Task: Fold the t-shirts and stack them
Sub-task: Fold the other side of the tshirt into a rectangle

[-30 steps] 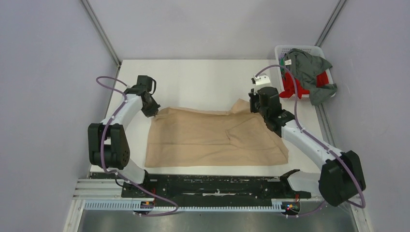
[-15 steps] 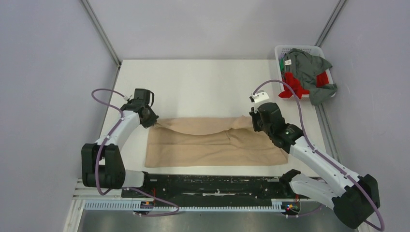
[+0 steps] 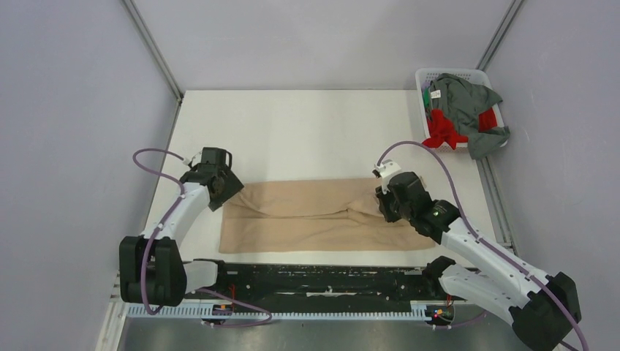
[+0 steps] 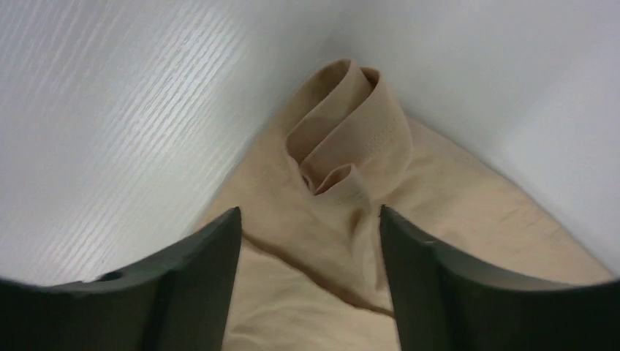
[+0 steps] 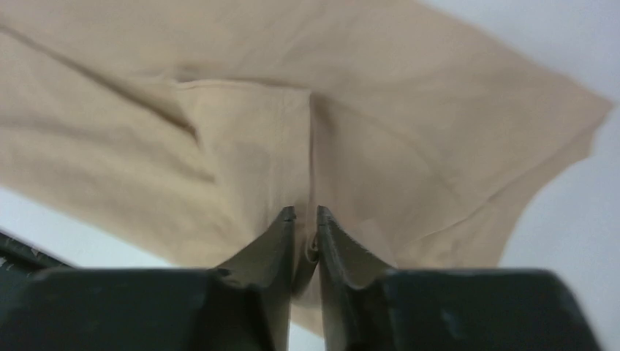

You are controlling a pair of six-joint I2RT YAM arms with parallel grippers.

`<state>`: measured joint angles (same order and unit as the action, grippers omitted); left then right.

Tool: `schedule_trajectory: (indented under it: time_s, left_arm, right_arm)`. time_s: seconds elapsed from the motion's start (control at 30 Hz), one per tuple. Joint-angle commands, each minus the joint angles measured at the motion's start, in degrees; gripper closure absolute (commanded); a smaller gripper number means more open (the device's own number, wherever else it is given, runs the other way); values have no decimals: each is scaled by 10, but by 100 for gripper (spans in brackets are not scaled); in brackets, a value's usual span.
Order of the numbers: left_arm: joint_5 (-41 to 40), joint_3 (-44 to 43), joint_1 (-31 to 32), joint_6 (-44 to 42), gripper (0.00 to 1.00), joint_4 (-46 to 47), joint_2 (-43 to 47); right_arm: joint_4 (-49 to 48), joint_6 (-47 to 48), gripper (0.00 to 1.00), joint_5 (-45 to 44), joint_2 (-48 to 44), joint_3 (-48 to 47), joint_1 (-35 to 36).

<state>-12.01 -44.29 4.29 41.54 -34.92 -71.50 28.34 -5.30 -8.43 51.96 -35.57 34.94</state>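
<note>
Item: tan t-shirt [image 3: 322, 216], lying on the near middle of the table [image 3: 292, 124] as a long band doubled front to back, its far edge rumpled. Left end: a rolled, bunched corner [image 4: 343, 146] sits just beyond the left gripper [image 4: 307, 219], whose fingers stand well apart with cloth under them and nothing clamped. Right end: the right gripper [image 5: 305, 219] has its fingers pressed nearly together on a raised pleat of the same shirt. Hazards, as judged: with one end free and the other pinched, any pull by the right arm would likely drag the top layer sideways and skew the fold; lifting away without letting go would probably undo it. The rolled corner, if left, may set a lump into every later fold. The band's near edge lies close to the arms' mounting rail and could catch there. Other stock: grey-green t-shirt [image 3: 468, 102] and red t-shirt [image 3: 442, 131], heaped in the white basket [image 3: 457, 73] at the far right corner; the grey-green one droops over the rim and may snag when picked out.
</note>
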Motion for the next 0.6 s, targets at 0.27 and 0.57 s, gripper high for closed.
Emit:
schedule_trajectory:
  time_s: [0.27, 0.57]
  left_arm:
    - [-105, -67, 1, 97, 0, -77, 145]
    - [156, -58, 30, 25, 0, 37, 11]
  right_arm:
    - [93, 63, 2, 305, 4, -17, 18]
    - [-125, -16, 2, 183, 83, 12, 15]
